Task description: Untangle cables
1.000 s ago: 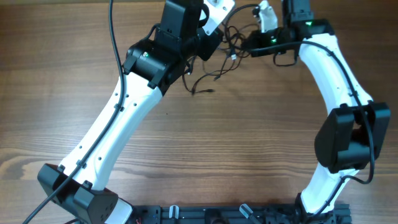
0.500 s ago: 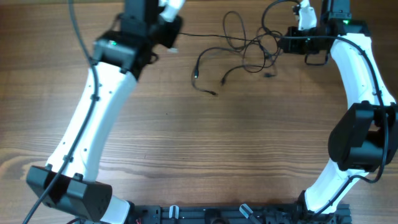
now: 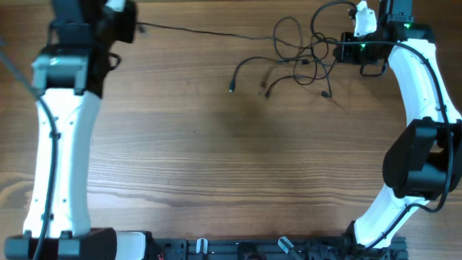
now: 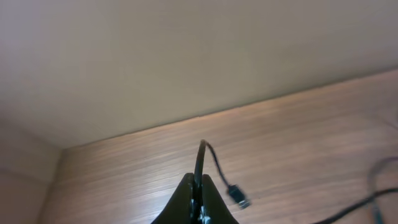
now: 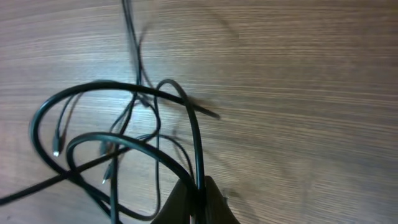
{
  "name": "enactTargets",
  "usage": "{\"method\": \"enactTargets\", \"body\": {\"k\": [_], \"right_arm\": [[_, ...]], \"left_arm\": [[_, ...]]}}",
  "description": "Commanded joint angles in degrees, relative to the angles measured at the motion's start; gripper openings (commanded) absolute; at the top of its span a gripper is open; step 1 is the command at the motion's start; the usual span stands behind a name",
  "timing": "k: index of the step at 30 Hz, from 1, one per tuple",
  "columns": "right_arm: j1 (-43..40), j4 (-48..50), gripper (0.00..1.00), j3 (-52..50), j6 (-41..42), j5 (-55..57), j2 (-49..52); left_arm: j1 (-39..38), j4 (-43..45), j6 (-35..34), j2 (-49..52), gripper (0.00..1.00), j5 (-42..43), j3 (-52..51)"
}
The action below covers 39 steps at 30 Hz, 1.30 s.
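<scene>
The cables point(image 3: 299, 61) are thin black cords, knotted in loose loops at the back right of the wooden table. One strand point(image 3: 202, 32) runs taut from the knot leftward to my left gripper point(image 3: 133, 25), which is shut on it at the far back left. In the left wrist view the gripper point(image 4: 198, 186) pinches that cord point(image 4: 200, 155), and its plug end point(image 4: 238, 196) hangs just beyond. My right gripper point(image 3: 338, 50) is at the knot's right side. In the right wrist view it point(image 5: 198, 190) is shut on a loop point(image 5: 193, 137). Loose plug ends point(image 3: 232, 89) lie on the wood.
A pale wall point(image 4: 186, 56) rises right behind the table's back edge, close to the left gripper. A black rail point(image 3: 253, 249) runs along the front edge between the two arm bases. The right arm point(image 3: 415, 108) arcs down the right side.
My left arm has swung far to the left, drawing one cord out of the knot into a long taut line. The knot has shifted right and loosened. The right gripper has edged right.
</scene>
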Motion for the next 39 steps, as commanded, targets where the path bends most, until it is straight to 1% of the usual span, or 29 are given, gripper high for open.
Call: {"method": "enactTargets", "body": {"k": [1,9,15,22,35,39], "right_arm": [[-2.95,-0.35,0.04,-0.28,1.14,2.64,-1.36],[-7.08,-0.87,0.04,-0.28,1.49,3.30,-1.33],[-8.28,-1.16,0.04,-0.28,1.66,7.17,-1.31],[-10.10,-1.31,0.04,-0.28,1.68,7.13,-1.27],[-10.23,-1.46,0.04,-0.28,1.64,7.13,-1.25],[-10.23,-1.53,0.04,-0.28,1.64,7.02,-1.25]], "left_arm": [[2.89,0.42,0.68,-1.42,0.04,0.90,0.61],[5.88,0.79,-0.13,-1.55,0.04,0.87,0.61],[7.08,0.79,-0.11,-1.99,0.04,0.85,0.59],[10.60,0.79,-0.13,-2.84,0.04,1.18,0.59],[15.02,0.98,-0.37,-3.50,0.04,2.27,0.59],[15.82,0.74,-1.44,-3.93,0.04,5.05,0.59]]}}
